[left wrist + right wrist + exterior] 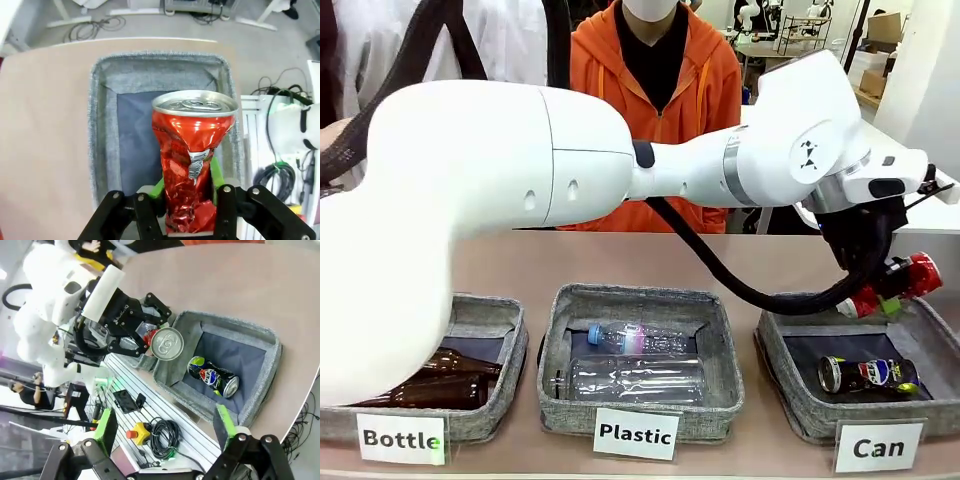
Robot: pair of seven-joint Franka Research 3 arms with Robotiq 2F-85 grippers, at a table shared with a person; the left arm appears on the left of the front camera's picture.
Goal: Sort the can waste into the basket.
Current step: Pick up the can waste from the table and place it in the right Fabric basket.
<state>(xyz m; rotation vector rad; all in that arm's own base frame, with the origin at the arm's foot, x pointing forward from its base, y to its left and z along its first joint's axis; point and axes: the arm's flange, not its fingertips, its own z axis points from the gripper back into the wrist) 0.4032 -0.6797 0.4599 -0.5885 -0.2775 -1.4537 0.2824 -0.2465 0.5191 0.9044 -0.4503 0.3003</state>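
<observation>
Red crushed can (192,155), left fingers (159,189) clamped

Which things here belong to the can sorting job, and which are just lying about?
Job: crushed red can, held by left gripper; Pepsi can; Can basket.
Lying about: brown bottles, clear plastic bottles, Bottle basket, Plastic basket.

The left gripper (189,200) clamps the crushed red can (191,155) nearly sideways, silver top pointing to the right, right above the grey basket (100,125) and its dark lining (136,145) on the table (45,140).
</observation>
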